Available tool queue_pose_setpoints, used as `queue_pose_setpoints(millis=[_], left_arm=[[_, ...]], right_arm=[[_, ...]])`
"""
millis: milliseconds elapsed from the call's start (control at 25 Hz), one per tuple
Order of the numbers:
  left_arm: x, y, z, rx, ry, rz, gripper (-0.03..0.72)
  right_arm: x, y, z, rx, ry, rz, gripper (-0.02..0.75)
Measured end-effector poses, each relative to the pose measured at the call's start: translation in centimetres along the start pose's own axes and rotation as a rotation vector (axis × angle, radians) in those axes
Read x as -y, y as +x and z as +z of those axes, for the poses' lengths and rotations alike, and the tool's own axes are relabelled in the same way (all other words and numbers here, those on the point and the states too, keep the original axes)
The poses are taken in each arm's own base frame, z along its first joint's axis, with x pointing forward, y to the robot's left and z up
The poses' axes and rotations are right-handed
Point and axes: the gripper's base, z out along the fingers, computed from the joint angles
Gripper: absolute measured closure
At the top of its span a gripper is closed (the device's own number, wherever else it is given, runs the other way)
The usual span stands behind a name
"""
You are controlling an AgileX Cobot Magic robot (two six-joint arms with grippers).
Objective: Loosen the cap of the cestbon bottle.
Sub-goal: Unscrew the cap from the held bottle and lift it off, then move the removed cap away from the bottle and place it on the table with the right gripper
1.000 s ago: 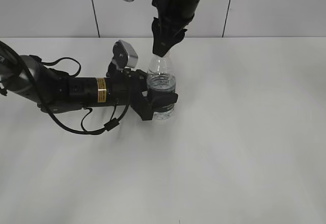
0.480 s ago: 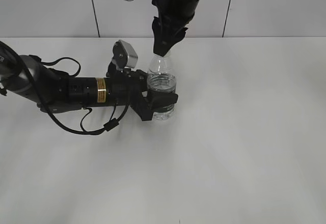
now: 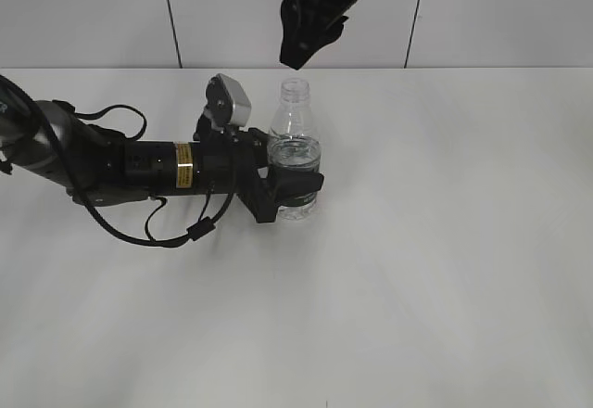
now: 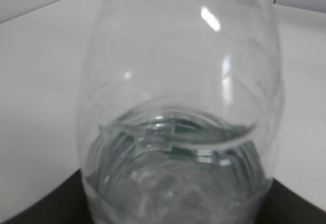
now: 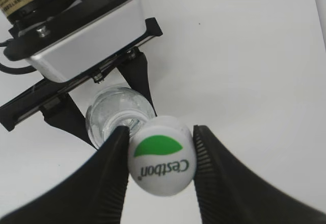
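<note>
While the left gripper (image 3: 289, 184) clamps the cestbon bottle (image 3: 296, 148), its neck stands uncapped. Above it, the right gripper (image 5: 160, 158) pinches the cap (image 5: 162, 155).

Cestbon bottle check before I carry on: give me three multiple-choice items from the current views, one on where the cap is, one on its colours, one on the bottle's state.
1. Where is the cap?
A. Screwed on the neck
B. Between the right gripper's fingers, lifted off the bottle
C. Lying on the table

2. What colours does the cap top show?
A. White with a green mark
B. Plain blue
C. Red with white stripes

3. What state is the cestbon bottle in?
A. Tipped on its side
B. Upright and capped
C. Upright, mouth open, clamped by the left gripper

Answers:
1 B: the right wrist view shows the right gripper pinching the cap above the open mouth.
2 A: the printed top is white and green.
3 C: the exterior view shows a bare neck and the bottle standing in the left gripper.
</note>
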Motion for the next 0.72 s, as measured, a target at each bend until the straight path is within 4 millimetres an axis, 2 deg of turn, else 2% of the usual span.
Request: queue_pose_setpoints(millis=[240, 480, 640, 720], left_arm=[[0.0, 0.0, 0.0, 0.001, 0.001, 0.000, 0.274], [0.0, 0.0, 0.0, 0.000, 0.001, 0.001, 0.274], [0.0, 0.0, 0.0, 0.001, 0.001, 0.000, 0.274], [0.0, 0.0, 0.0, 0.002, -0.001, -0.001, 0.274]], right_arm=[[0.1, 0.1, -0.4, -0.013, 0.021, 0.038, 0.448], [1.2, 1.3, -1.5, -0.054, 0.092, 0.223, 0.448], [3.1, 3.9, -2.1, -0.061, 0.129, 0.472, 0.448], [4.5, 5.8, -2.6, -0.062, 0.154, 0.638, 0.448]])
